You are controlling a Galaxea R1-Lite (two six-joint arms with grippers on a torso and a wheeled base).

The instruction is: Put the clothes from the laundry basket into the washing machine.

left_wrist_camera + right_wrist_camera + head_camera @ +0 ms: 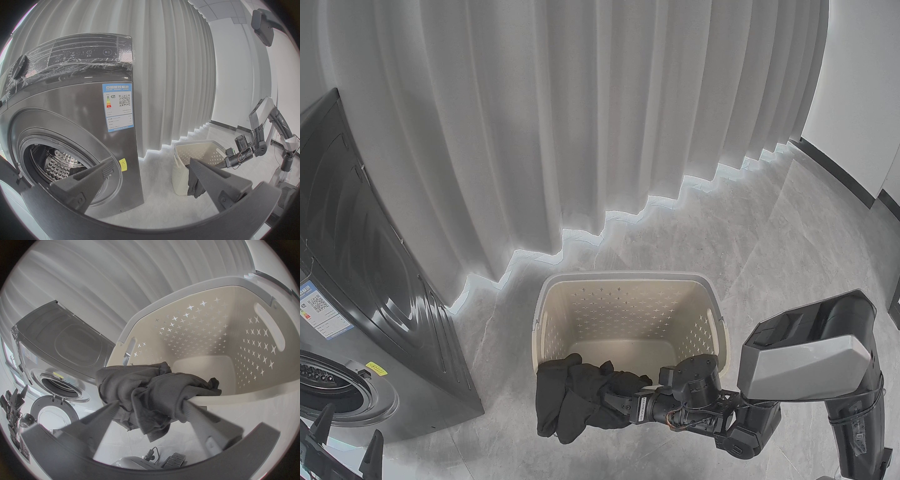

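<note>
The right claw (615, 400) is closing on 1 dark garment (572, 394) at the laundry basket's (625, 277) lower-left rim. It seems the last piece; loading the washing machine (362, 281) is left.

In the head view the washing machine (362, 281) is cut off at 9 o'clock, its drum opening (331, 382) halved by the frame at 8 o'clock, and the left gripper (353, 420) is clipped at 7 o'clock. The front of the right gripper (610, 395) is buried in a dark garment (569, 400), by which the laundry basket (625, 276) is also hidden at its 7 o'clock corner. The machine's label (322, 312) is too small to be read.
</note>
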